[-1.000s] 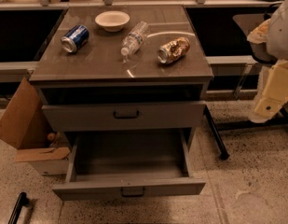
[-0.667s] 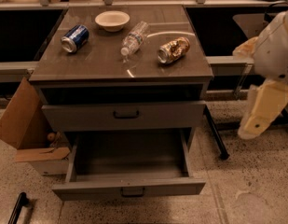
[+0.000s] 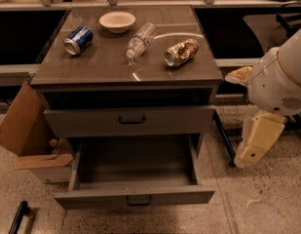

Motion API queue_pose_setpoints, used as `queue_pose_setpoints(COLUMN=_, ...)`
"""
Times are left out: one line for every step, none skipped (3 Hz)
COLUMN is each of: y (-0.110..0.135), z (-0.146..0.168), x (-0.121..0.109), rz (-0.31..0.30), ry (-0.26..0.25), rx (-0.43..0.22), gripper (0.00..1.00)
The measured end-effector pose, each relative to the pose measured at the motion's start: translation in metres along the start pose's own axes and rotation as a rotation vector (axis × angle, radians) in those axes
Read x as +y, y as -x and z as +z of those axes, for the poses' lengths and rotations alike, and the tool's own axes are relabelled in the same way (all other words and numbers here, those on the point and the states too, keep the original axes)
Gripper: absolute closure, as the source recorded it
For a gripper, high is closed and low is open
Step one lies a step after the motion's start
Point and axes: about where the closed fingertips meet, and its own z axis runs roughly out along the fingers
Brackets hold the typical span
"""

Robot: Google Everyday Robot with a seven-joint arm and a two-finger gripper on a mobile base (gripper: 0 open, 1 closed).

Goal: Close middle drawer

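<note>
The middle drawer (image 3: 135,195) is a wide grey metal drawer with a deep tray and a low front panel with a small dark pull at its centre. It stands pulled far out of the grey cabinet (image 3: 125,65), and its tray looks empty. Above it the taller-fronted drawer (image 3: 130,120) is out a little. My white and cream arm (image 3: 259,130) hangs at the right of the cabinet, level with the drawers and apart from them. My gripper is in view.
On the cabinet top lie a blue can (image 3: 78,40), a white bowl (image 3: 117,21), a clear plastic bottle (image 3: 141,39) and a brown can (image 3: 181,52). A cardboard box (image 3: 28,135) stands at the cabinet's left. A dark bar (image 3: 17,217) lies on the speckled floor, bottom left.
My arm has moved further into view from the right, down and toward the cabinet. The drawers and the things on top have not moved.
</note>
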Motion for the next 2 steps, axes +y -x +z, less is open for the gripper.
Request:
queue_pose_setpoints(y=0.001, z=0.027, x=0.009, rz=-0.03, ry=0.02, rx=-0.038, gripper=0.0)
queue_pose_setpoints(y=0.005, z=0.082, x=0.028, rz=-0.067, ry=0.077, rx=-0.115, gripper=0.0)
